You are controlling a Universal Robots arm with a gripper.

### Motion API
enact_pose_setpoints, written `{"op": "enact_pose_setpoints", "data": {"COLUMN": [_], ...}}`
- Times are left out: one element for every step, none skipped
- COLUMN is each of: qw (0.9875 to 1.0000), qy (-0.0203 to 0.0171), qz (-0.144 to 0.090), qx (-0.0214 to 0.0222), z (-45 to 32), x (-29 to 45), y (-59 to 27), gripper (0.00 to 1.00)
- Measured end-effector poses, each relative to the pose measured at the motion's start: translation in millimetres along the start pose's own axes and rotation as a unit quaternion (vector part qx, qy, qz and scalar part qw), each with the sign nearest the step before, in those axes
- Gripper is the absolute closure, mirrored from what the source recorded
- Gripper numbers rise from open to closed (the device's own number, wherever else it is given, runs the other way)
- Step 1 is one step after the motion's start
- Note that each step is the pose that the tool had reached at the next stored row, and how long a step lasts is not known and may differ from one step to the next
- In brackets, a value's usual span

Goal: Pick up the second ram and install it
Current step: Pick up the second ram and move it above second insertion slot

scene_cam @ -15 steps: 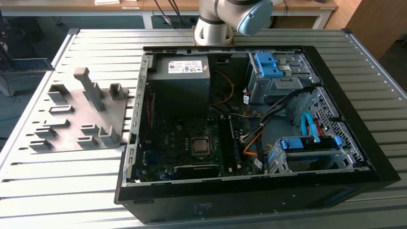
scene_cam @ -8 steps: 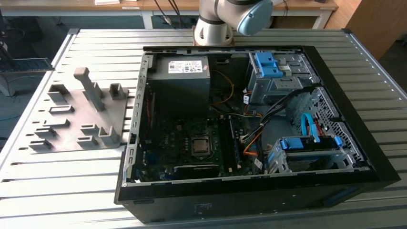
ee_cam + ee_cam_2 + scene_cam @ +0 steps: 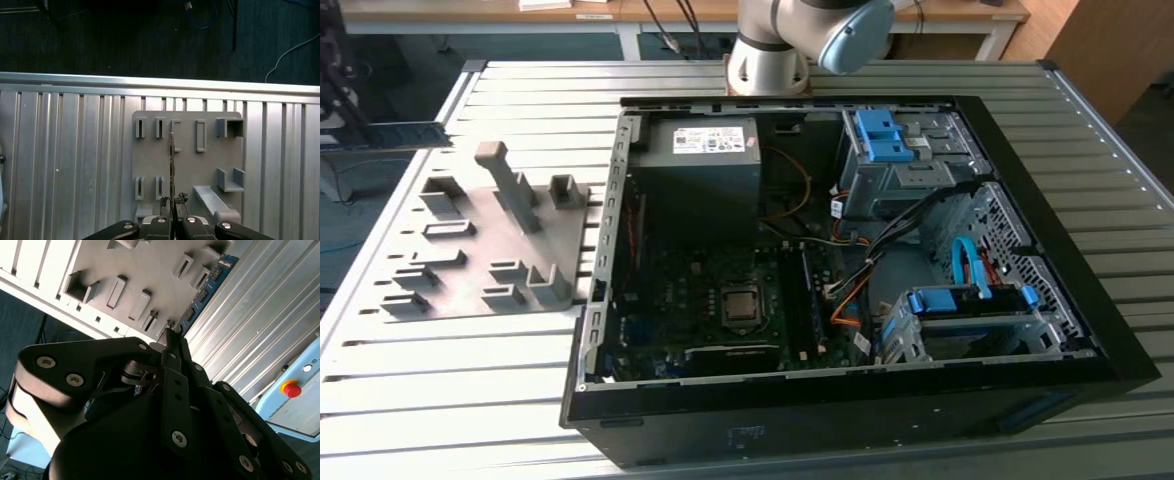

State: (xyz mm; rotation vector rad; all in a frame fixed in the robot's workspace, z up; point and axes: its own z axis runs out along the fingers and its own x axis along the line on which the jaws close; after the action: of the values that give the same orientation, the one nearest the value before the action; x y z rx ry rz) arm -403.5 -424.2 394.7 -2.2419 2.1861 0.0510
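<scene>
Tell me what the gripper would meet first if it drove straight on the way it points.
The gripper, jaws shut on the second ram, points at the grey fixture plate. The ram's far end would likely reach that plate first, among its slots; depth is unclear.

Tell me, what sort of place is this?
Probably a robotics lab or workshop: a robot arm stands at a slatted metal table beside an opened computer case, its fingers gripping a memory stick.
</scene>
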Motion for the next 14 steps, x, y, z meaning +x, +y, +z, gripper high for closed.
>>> {"op": "enact_pose_setpoints", "data": {"qw": [1.0000, 1.0000, 1.0000, 1.0000, 1.0000, 1.0000, 1.0000, 1.0000, 1.0000, 1.0000, 1.0000, 1.0000, 1.0000, 1.0000], "qy": [0.0000, 0.0000, 0.0000, 0.0000, 0.0000, 0.0000, 0.0000, 0.0000, 0.0000, 0.0000, 0.0000, 0.0000, 0.0000, 0.0000], "qz": [0.000, 0.000, 0.000, 0.000, 0.000, 0.000, 0.000, 0.000, 0.000, 0.000, 0.000, 0.000, 0.000, 0.000], "qx": [-0.0001, -0.0002, -0.0003, -0.0004, -0.0005, -0.0006, -0.0007, -0.0008, -0.0009, -0.0010, -0.0010, -0.0011, -0.0011, -0.0012], "z": [-0.1, -0.1, -0.2, -0.3, -0.3, -0.3, -0.4, -0.5, -0.5, -0.5, -0.5, -0.6, -0.6, -0.6], "x": [0.1, 0.2, 0.3, 0.5, 0.6, 0.7, 0.8, 0.9, 1.0, 1.1, 1.2, 1.3, 1.4, 1.5], "y": [-4.3, -8.8, -13.2, -17.7, -22.2, -26.8, -31.7, -36.1, -40.4, -44.6, -48.8, -52.9, -56.8, -60.7], "gripper": [0.86, 0.86, 0.86, 0.86, 0.86, 0.86, 0.86, 0.86, 0.86, 0.86, 0.86, 0.86, 0.86, 0.86]}}
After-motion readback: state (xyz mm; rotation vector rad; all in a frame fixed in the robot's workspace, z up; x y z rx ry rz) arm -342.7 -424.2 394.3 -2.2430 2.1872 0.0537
